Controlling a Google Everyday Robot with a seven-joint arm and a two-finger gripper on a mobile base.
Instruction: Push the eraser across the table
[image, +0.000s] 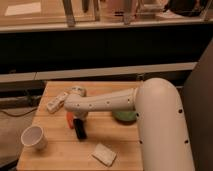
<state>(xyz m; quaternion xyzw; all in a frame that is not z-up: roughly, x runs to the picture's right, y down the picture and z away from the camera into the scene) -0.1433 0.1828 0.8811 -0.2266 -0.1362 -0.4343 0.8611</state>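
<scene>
Leftmost, a white cup (33, 136) is standing at the lower left of the table (55, 159). Above it, a white remote-like object (57, 101) is lying near the upper left corner. The gripper (76, 113) is reaching down left of centre, closed at the eraser (79, 128), beside an orange piece (70, 119). A white-grey pad (104, 154) is lying lower centre; a green bowl (125, 116) is peeking out behind the arm (107, 102).

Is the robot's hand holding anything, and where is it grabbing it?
It cannot be told. The hand is hidden under the arm, closed at the eraser on the table.
</scene>
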